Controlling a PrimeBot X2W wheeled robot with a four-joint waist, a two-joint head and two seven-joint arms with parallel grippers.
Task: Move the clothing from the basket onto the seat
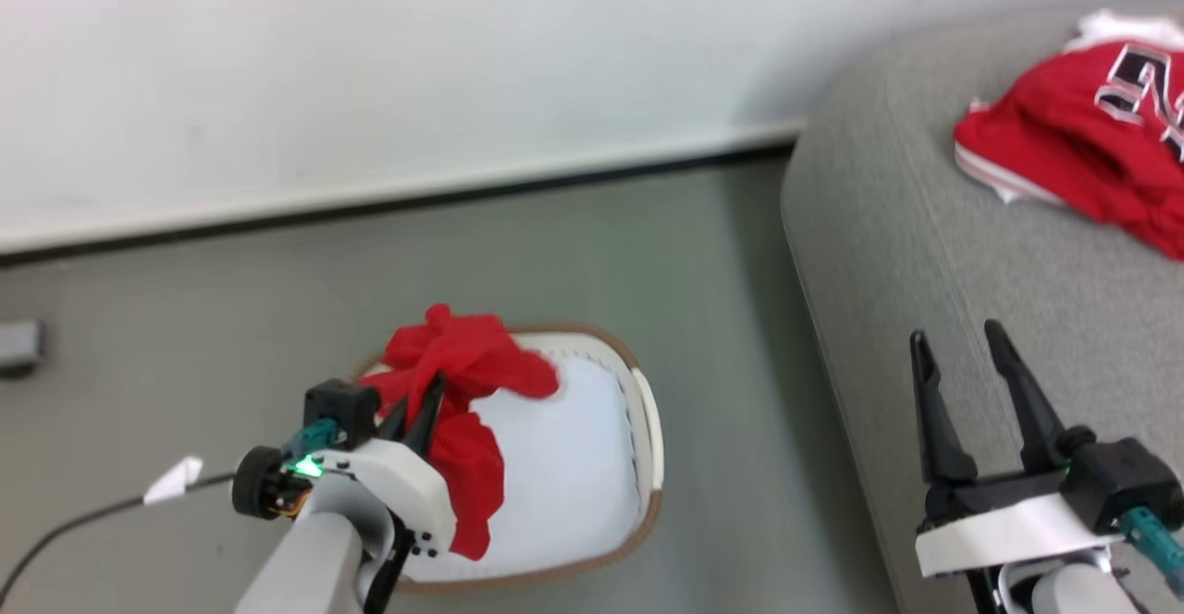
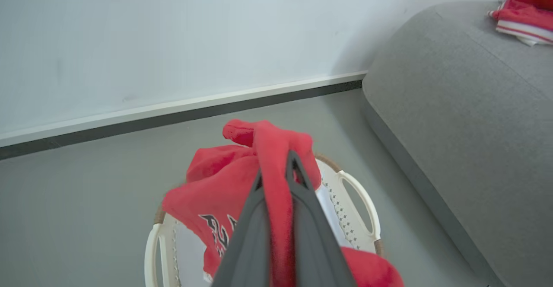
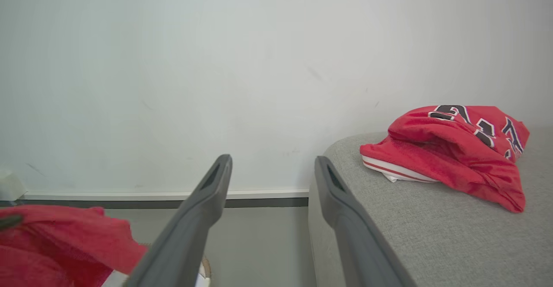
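the left gripper (image 1: 414, 415) is pinched tight on a bunch of the red garment (image 1: 476, 364), held up above the basket (image 1: 650, 429) with its loose end hanging toward the white lining; in the left wrist view the cloth is squeezed between the two dark fingers (image 2: 255, 218). the basket stands on the floor just beside the seat (image 1: 925, 244), where a red jersey (image 1: 1073, 133) with dark lettering already lies near the far corner. the right gripper (image 1: 957, 346) hovers at the seat's edge, fingers spread wide with nothing between them. i'd say this is the carry step: picked up, not yet across. the next move calls for enough height that the hanging end clears the brown rim, then a handover to the open right gripper, which closes on the cloth as the left lets go.
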